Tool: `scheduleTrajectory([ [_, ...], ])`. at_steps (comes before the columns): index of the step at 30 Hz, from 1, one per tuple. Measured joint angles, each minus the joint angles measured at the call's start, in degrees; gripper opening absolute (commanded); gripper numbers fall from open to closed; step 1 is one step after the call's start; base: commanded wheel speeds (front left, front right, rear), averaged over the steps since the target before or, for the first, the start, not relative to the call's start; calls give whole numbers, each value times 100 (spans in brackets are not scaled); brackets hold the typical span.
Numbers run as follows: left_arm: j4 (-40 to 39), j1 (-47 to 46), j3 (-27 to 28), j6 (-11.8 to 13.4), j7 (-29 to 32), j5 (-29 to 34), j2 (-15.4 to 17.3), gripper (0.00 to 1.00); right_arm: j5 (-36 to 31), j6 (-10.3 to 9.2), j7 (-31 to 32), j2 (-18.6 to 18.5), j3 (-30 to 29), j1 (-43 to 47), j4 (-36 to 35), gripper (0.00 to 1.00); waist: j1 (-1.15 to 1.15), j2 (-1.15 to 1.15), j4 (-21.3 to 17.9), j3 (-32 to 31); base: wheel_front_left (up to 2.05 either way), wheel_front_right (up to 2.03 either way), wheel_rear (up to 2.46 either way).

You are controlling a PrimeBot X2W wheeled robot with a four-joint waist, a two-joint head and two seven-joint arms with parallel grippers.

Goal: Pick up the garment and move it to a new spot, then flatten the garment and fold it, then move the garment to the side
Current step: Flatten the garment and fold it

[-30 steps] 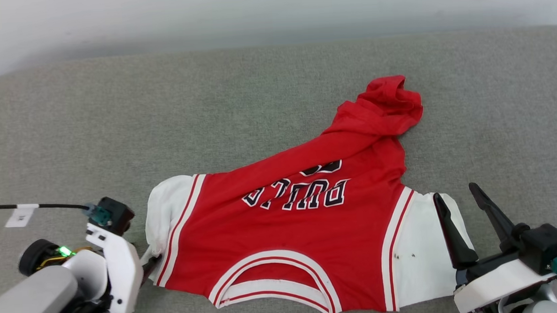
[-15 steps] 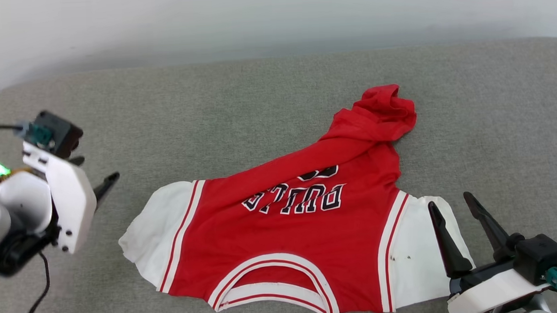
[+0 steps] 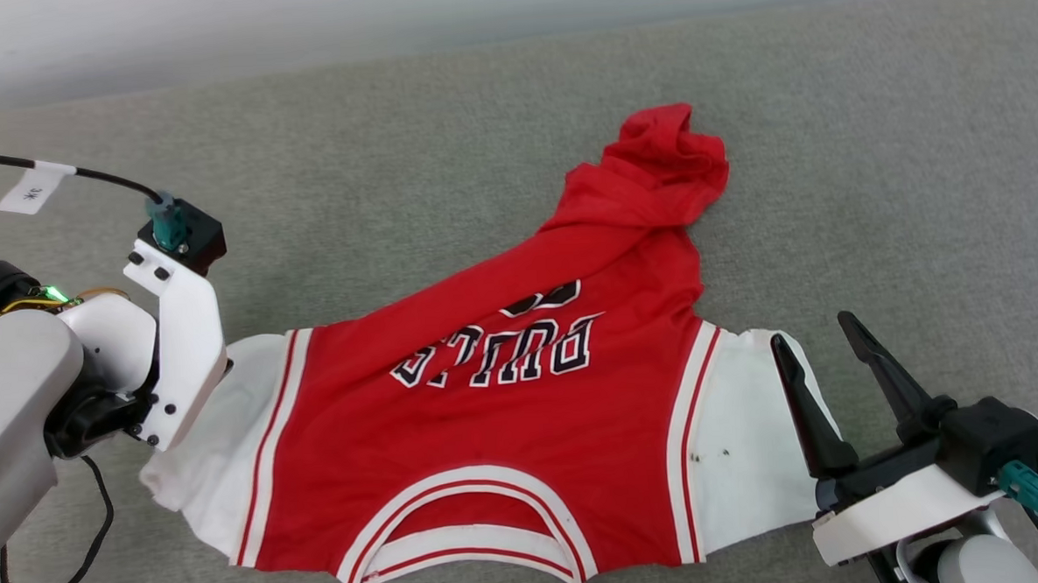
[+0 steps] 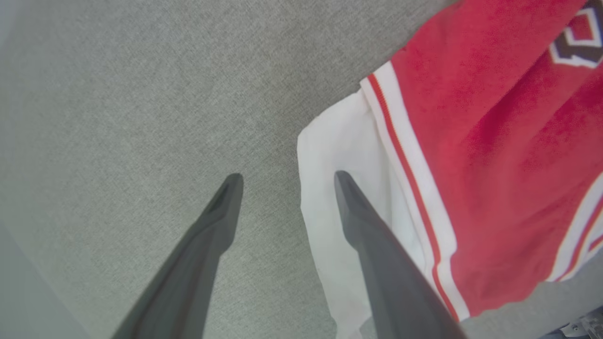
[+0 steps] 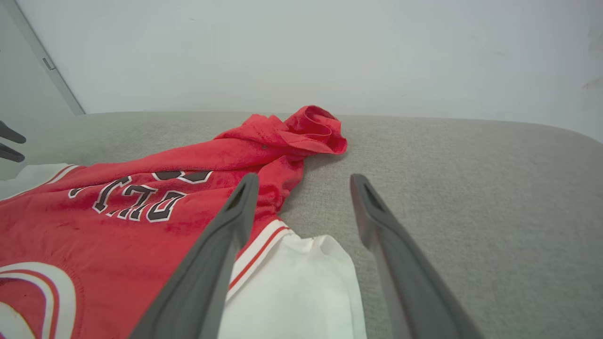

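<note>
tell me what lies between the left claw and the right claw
The garment, stretched from the left claw to the right claw on the grey cushion; the head view shows it.

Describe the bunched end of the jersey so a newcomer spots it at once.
On the grey cushioned surface lies a red jersey, collar nearest the robot. Follow its body away from the collar, past the black lettering, to the far end on the robot's right: the crumpled red lump. Unlike the flat white sleeves, it is all red, rolled and raised.
</note>
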Motion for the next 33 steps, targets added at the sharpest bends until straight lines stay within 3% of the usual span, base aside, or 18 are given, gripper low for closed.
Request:
scheduleTrajectory([
  [13, 750, -124, -422, -303, 186, 181, -267, 100, -27, 0, -70, 58, 130, -355, 41, 100, -1, 0, -334, 543, 0, 0, 0],
  [14, 748, -140, -458, -325, 136, 235, -265, 20, -27, 0, -77, 59, 140, -370, 41, 100, -1, 0, -340, 549, 0, 0, 0],
  [15, 732, -158, -494, -337, 107, 269, -259, 0, -26, 0, -79, 59, 153, -374, 40, 100, -1, 0, -344, 548, 0, 0, 0],
  [23, 751, -893, -710, -343, -519, 938, 33, 0, 9, 0, -127, 63, 197, -374, -43, 100, 0, 0, -482, 523, 0, 0, 0],
  [28, 1304, -829, -715, -336, -904, 996, -40, 0, 9, 0, -135, 86, 207, -375, -46, 100, 0, 0, -599, 605, 0, 0, 0],
  [29, 1425, -755, -682, -293, -1061, 942, -76, 26, 9, 1, -135, 103, 213, -376, -40, 100, 0, 0, -624, 618, 0, 0, 0],
  [30, 1521, -689, -661, -259, -1213, 920, -126, 100, 8, 0, -135, 124, 214, -376, -37, 100, 0, 0, -641, 627, 0, 0, 0],
  [33, 1742, -644, -636, -241, -1693, 1025, -259, 100, 8, 0, -136, 145, 189, -375, -18, 100, 0, 0, -603, 591, 0, 0, 0],
])
